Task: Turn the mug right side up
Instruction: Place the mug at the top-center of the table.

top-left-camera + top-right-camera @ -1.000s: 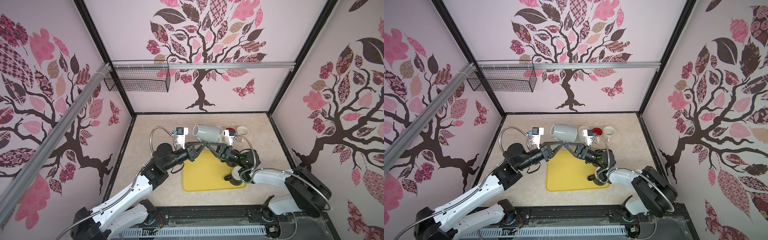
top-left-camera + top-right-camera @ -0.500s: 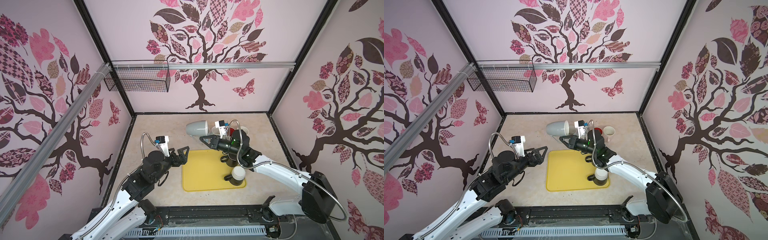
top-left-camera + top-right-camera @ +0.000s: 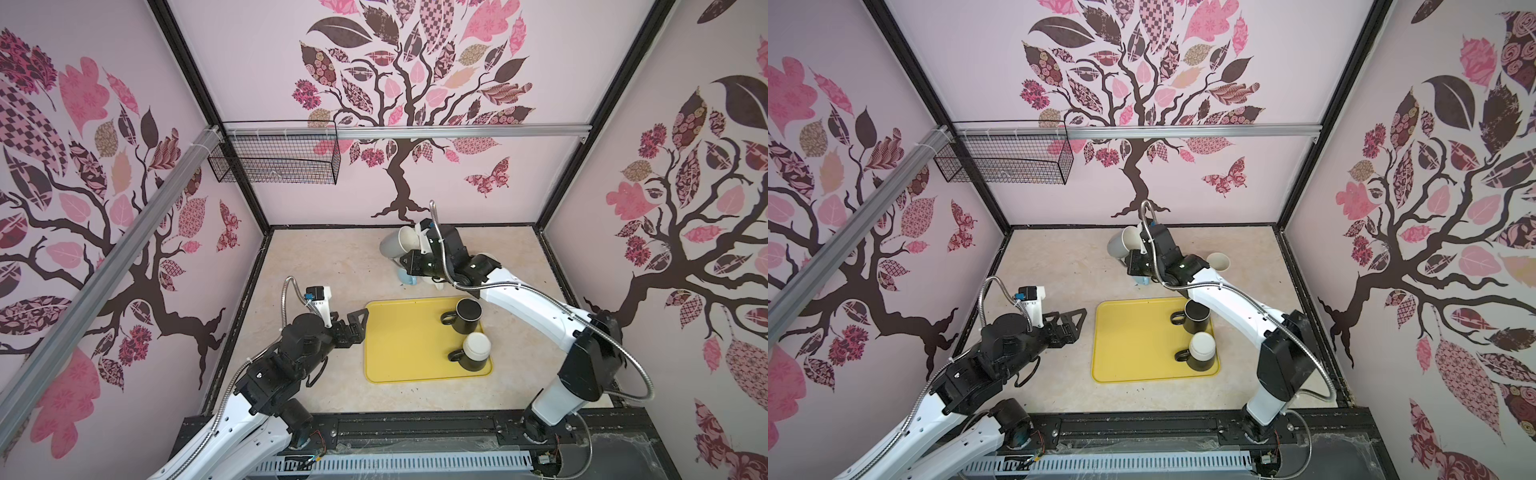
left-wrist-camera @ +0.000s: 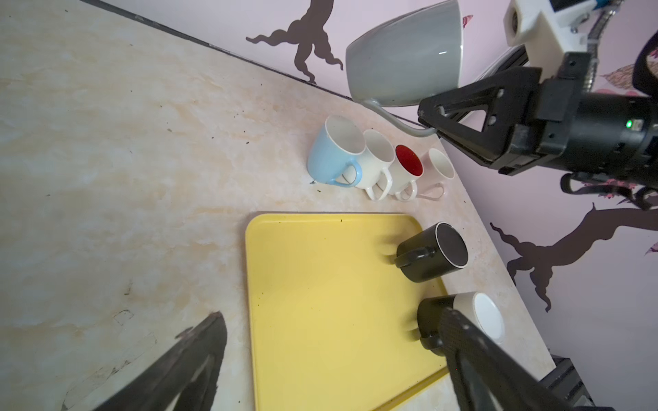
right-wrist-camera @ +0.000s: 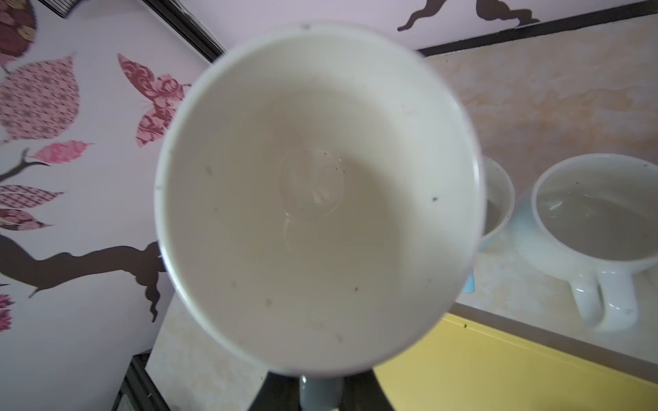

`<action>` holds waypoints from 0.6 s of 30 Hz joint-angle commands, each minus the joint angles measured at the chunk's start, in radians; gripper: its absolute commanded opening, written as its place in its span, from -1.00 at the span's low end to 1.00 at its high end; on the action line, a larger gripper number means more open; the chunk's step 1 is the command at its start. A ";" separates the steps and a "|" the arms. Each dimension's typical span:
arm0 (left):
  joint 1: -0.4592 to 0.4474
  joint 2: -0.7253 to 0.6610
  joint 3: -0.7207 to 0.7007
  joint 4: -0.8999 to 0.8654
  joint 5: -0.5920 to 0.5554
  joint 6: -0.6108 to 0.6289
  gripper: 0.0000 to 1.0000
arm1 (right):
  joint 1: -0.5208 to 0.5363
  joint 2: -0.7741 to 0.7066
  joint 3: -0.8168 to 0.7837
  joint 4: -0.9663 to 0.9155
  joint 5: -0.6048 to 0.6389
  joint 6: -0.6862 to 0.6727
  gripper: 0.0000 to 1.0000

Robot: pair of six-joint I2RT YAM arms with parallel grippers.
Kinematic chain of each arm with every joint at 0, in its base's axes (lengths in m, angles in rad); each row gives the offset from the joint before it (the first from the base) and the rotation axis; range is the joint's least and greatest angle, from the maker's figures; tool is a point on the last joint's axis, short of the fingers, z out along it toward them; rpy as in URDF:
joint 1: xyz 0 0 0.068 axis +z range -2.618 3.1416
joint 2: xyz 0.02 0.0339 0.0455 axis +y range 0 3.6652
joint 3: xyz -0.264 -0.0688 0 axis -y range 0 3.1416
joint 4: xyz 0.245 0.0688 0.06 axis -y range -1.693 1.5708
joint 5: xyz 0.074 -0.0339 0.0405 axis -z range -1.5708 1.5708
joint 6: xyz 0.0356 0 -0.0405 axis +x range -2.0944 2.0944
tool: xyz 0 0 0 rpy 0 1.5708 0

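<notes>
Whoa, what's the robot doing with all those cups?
The robot's right tool is holding a grey mug by its handle, up in the air over the back of the table. The mug is tipped on its side, not yet right side up. The left tool is open and empty, next to the yellow tray, where two black mugs sit. Four other mugs stand in a row behind the tray.

Left jaws wide, right apparently clamped.

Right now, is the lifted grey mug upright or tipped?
Tipped: the grey mug points sideways, handle pinched by the right tool.
</notes>
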 commanded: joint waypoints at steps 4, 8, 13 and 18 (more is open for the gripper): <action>0.004 -0.009 -0.036 0.000 0.020 0.018 0.92 | 0.055 0.103 0.158 -0.118 0.139 -0.089 -1.00; 0.003 -0.015 -0.044 0.003 0.031 0.017 0.93 | 0.087 0.166 0.223 -0.155 0.182 -0.103 -1.00; 0.003 -0.027 -0.047 0.000 0.037 0.022 0.93 | 0.101 0.270 0.329 -0.217 0.210 -0.112 -1.00; 0.004 -0.028 -0.055 0.001 0.051 0.020 0.93 | 0.102 0.352 0.420 -0.264 0.227 -0.122 -1.00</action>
